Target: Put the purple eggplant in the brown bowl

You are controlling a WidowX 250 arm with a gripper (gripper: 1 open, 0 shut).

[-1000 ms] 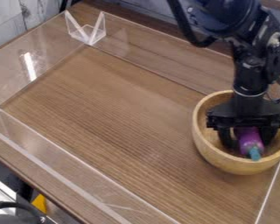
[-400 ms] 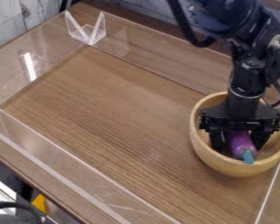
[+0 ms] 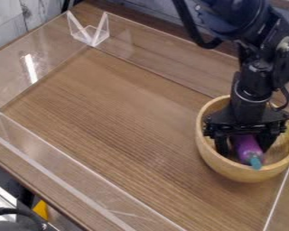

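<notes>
1. Wooden table [image 3: 111,126], brown and grained, fills most of the view; a clear plastic stand [image 3: 90,29] sits near its far edge, well apart from the work.
2. Robot arm [image 3: 258,41], black, comes in from the upper right and reaches down over the bowl.
3. Brown bowl [image 3: 216,162], pale wood with a thick rim, sits at the right side of the table, upright.
4. Gripper [image 3: 246,131], black, is low at the bowl. Its jaws stand wide apart, one to each side; no grip on anything can be made out. Whether a finger touches the inner wall cannot be told.
5. Eggplant [image 3: 247,149], glossy purple, lies inside the bowl between and below the fingers, its teal cap [image 3: 256,163] toward the near rim. Contact with the fingers is unclear.
6. Step in hand, as judged: release looks done, leaving only the withdrawal. Best lifted straight up and slowly, jaws kept wide, with no sideways drift until the fingertips clear the rim. A finger catching the wall could drag or tip the bowl; one brushing the eggplant could roll it. Worth a check that the toy stays put as the fingers rise.
</notes>
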